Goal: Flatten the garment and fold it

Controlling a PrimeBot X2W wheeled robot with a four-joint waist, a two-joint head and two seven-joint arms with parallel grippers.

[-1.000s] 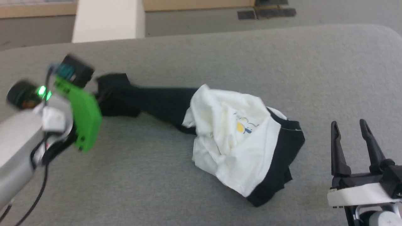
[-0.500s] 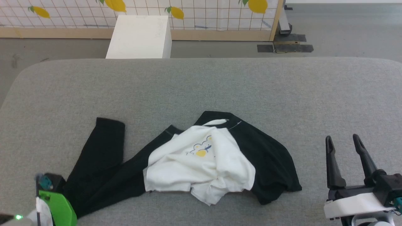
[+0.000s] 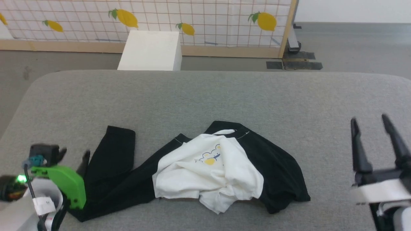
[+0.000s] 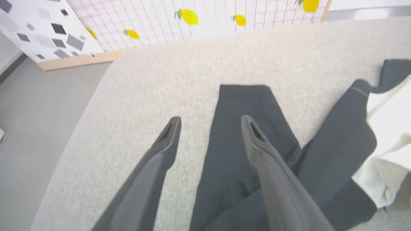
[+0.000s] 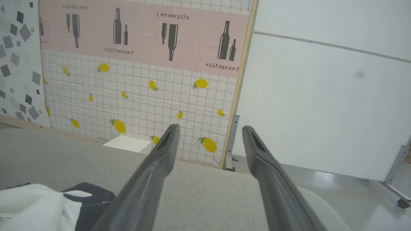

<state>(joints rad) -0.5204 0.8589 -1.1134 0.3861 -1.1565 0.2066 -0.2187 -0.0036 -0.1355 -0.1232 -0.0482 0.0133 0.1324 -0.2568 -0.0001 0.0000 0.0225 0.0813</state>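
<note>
Lying bunched near the front middle of the grey tabletop (image 3: 205,96), the garment (image 3: 208,173) is showing its white body rumpled over itself, small print facing up. One black sleeve (image 3: 112,154) is stretching out to the left, cuff pointing away from the robot. The black cloth on the right side is sitting humped and partly tucked under the white.

The left tool (image 4: 210,119) is hovering with its fingers spread wide and nothing between them, one finger over the sleeve and the other over bare tabletop. Whether it is touching the cloth I cannot tell. The right tool (image 3: 368,118) is hanging well apart from the garment on the right, jaws wide and empty.

Judging by this, flattening is the step in hand and folding is not yet beginning. The next move is probably calling for a fresh grasp on the bunched body or the tucked right side, drawing it outward into one layer.
</note>
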